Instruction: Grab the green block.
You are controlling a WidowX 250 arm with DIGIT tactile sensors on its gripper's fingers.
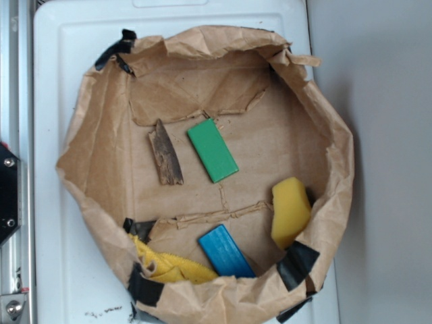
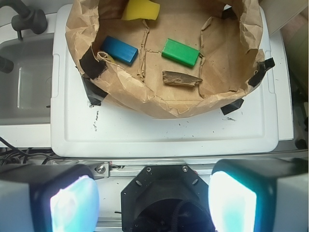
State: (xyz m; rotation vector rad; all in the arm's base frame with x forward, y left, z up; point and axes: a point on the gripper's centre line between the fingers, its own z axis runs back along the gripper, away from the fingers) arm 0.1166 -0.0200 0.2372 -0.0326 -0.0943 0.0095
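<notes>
You have the green block (image 1: 212, 150) lying flat on the floor of a crumpled brown paper bag (image 1: 101, 142), near the middle, with nothing on top of it. Just beside it lies a rough strip of wood (image 1: 165, 153), close but not touching. The blue block (image 1: 225, 252) sits well apart from the green one, against the bag's wall, and the yellow sponge (image 1: 291, 210) leans near the wall on the far side of a torn paper ridge. A yellow cloth (image 1: 165, 265) is tucked under the folded rim next to the blue block, and you can see only part of it. The bag's tall, wrinkled walls ring all of these things, held to the white surface (image 1: 61, 270) with black tape (image 1: 297, 264).

In the wrist view your gripper (image 2: 153, 200) hangs back over the edge of the surface, outside the bag. Its jaws stand wide apart and hold nothing. The pads (image 2: 231, 203) are blurred and cut off by the lower edge of the view. A grey sink (image 2: 24, 87) shows beside the surface.
</notes>
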